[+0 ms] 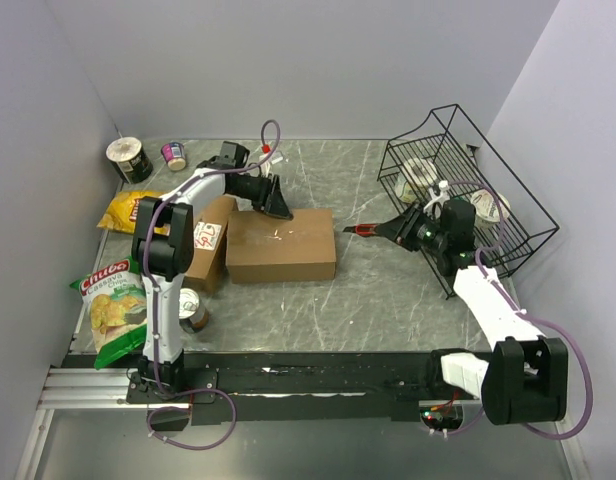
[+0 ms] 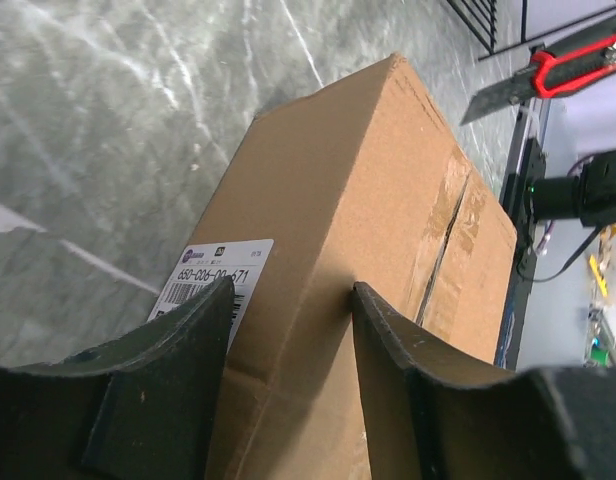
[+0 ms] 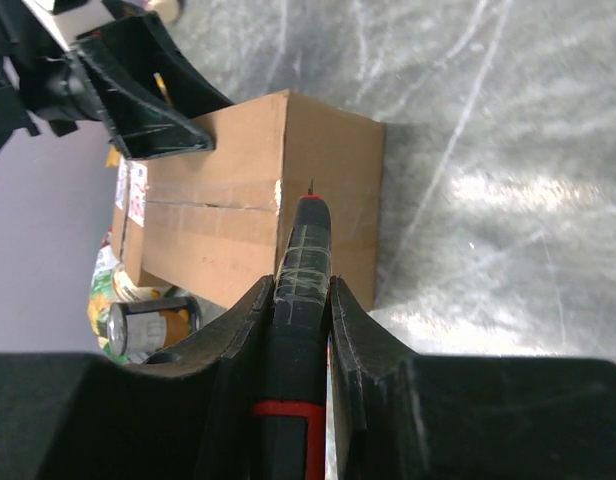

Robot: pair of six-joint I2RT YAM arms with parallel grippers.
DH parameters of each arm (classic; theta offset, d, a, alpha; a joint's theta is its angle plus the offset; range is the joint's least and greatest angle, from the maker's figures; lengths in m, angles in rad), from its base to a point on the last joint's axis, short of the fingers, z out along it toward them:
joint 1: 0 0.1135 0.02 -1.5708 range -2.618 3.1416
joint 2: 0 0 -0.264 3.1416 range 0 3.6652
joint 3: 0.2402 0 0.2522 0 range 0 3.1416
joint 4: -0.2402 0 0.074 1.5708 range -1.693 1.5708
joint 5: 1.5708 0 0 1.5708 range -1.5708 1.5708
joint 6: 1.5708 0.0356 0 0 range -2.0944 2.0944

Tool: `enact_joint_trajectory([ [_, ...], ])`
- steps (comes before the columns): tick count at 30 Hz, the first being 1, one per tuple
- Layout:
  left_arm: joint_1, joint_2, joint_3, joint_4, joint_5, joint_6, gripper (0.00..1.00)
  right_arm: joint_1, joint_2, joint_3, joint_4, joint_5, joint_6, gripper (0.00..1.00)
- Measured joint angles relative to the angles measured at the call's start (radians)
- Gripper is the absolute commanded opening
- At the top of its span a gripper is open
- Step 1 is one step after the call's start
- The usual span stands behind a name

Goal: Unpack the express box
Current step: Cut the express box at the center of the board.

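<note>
The brown express box lies mid-table, its taped seam on top. My left gripper is open at the middle of the box's far edge. In the left wrist view its fingers straddle the box's top edge beside a white barcode label. My right gripper is shut on a black and red box cutter, held just right of the box. In the right wrist view the gripper holds the cutter with its tip pointing at the box's right end.
A second, smaller labelled carton lies against the box's left side. A can, a green chips bag, a yellow bag and two cups are on the left. A black wire basket stands at the right.
</note>
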Motion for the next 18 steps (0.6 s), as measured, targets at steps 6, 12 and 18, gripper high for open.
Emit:
enact_joint_trajectory([
  [6, 0.011, 0.0, 0.0, 0.014, -0.004, -0.027, 0.53, 0.0, 0.057, 0.003, 0.087, -0.041, 0.028, 0.0],
  [12, 0.015, -0.001, -0.014, 0.039, 0.006, -0.047, 0.52, 0.0, 0.1, 0.003, 0.139, -0.06, 0.061, 0.0],
  [18, 0.016, -0.006, -0.027, 0.056, 0.008, -0.051, 0.52, 0.005, 0.127, 0.003, 0.182, -0.07, 0.086, 0.0],
])
